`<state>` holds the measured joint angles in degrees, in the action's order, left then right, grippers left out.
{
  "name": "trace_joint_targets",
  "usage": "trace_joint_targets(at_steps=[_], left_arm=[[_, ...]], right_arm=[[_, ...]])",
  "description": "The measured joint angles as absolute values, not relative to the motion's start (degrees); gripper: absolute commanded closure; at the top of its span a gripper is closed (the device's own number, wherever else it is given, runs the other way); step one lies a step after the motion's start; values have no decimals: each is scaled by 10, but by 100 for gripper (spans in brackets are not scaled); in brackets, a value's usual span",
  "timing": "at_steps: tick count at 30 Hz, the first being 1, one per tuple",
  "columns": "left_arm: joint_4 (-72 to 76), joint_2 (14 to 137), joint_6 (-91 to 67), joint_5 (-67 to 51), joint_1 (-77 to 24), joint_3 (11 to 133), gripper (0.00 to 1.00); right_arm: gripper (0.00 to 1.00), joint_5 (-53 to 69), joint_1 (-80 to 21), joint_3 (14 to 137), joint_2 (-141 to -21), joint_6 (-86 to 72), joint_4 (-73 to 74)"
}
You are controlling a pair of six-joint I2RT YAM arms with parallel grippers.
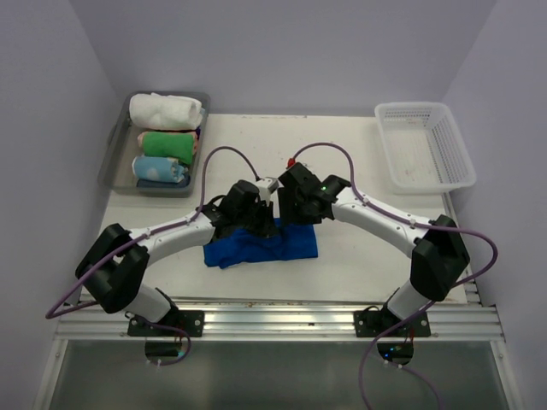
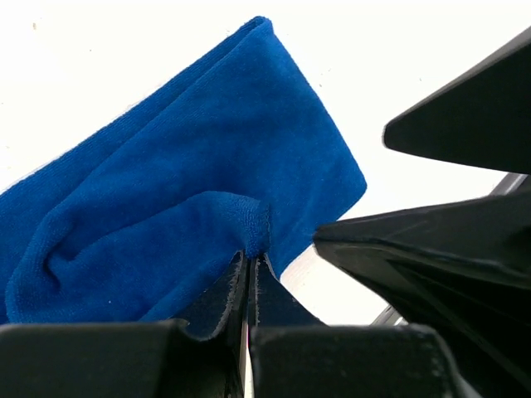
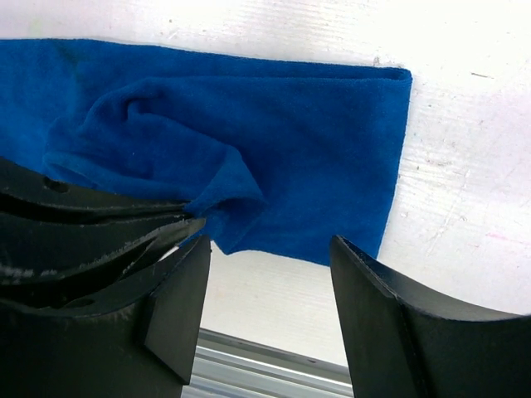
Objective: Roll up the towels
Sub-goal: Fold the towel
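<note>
A blue towel (image 1: 261, 246) lies folded on the white table near the front middle. My left gripper (image 1: 265, 226) is shut on a pinched fold of the blue towel (image 2: 182, 199), lifting that edge a little. My right gripper (image 1: 299, 213) is open and empty, right beside the left one, above the towel's far right part (image 3: 315, 149). In the right wrist view the left gripper's closed fingers (image 3: 99, 224) show at the left, holding the fold.
A grey tray (image 1: 115, 158) at the back left holds three rolled towels: white (image 1: 167, 111), green (image 1: 169, 145) and light blue (image 1: 160, 169). A white basket (image 1: 423, 145) stands at the back right. The table's front rail (image 1: 273, 320) runs below the towel.
</note>
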<state>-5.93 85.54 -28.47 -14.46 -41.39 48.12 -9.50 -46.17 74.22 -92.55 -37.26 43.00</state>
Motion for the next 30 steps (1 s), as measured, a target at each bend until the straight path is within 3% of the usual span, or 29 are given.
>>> trace_joint_targets(at_steps=[10,11,13,14,15,19,23,28,30], left_arm=[[-122,826,-284,-105,-413,481,100],[-131,817,-284,-98,-411,482,91],[-150,804,-278,-87,-404,484,56],[-161,799,-275,-81,-396,488,22],[-172,798,-272,-75,-387,494,17],[-225,798,-278,-40,-354,527,15],[-264,780,-284,-14,-349,540,28],[-287,740,-300,-6,-337,513,30],[-290,728,-311,-9,-314,484,38]], right_arm=[[38,-109,-446,710,-877,-385,424],[38,-110,-445,705,-878,-387,422],[38,-109,-444,691,-877,-395,416],[38,-107,-444,683,-877,-398,413],[38,-107,-444,678,-876,-400,410],[39,-95,-445,668,-876,-406,402],[39,-94,-461,668,-876,-408,388],[39,-62,-507,665,-886,-419,351],[40,-41,-525,659,-892,-431,322]])
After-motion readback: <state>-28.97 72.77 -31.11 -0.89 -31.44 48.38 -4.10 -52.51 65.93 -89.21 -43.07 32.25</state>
